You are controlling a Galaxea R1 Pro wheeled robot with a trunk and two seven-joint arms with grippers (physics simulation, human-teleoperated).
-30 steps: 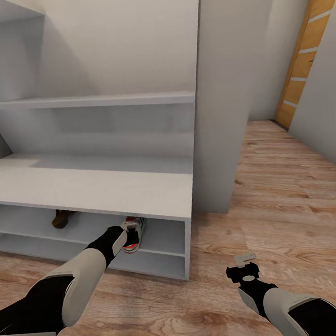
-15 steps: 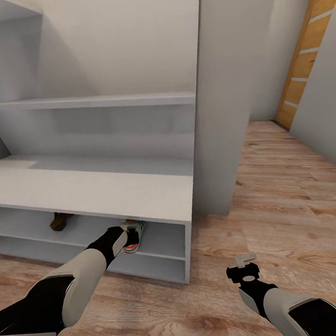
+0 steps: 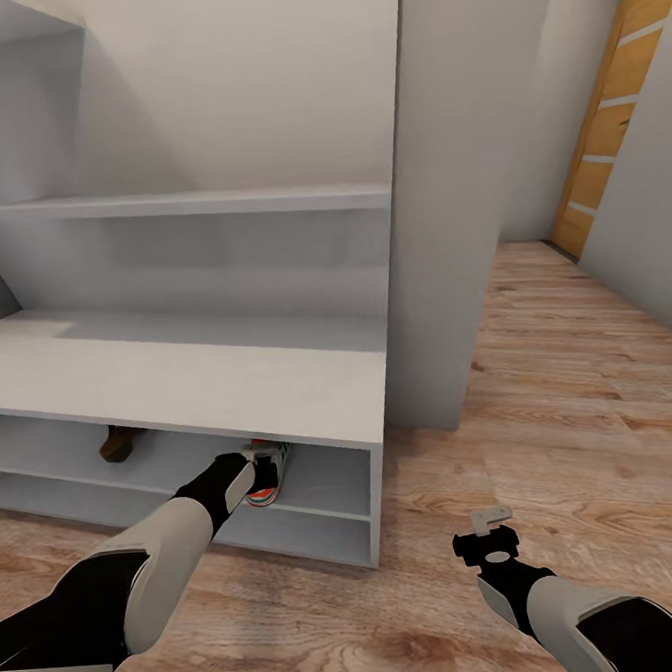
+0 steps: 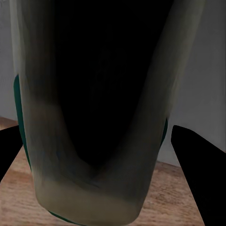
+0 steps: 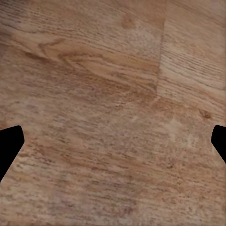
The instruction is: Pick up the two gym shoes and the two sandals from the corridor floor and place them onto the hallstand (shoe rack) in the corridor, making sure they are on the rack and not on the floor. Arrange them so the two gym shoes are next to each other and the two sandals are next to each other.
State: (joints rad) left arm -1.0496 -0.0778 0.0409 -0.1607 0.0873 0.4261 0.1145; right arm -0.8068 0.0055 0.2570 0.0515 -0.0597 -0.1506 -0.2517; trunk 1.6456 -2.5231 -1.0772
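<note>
No readable text, labels or numbers anywhere.

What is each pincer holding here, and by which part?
The left pincer is at a gym shoe in the rack's upper compartment, its fingers either side of the shoe's opening; a closed grip cannot be confirmed. The right pincer holds nothing, open over the floor.

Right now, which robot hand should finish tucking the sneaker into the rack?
Left. Its hand is already at the gym shoe in the hallstand's upper compartment. The right hand hangs open over bare corridor floor, off to the side of the rack.
</note>
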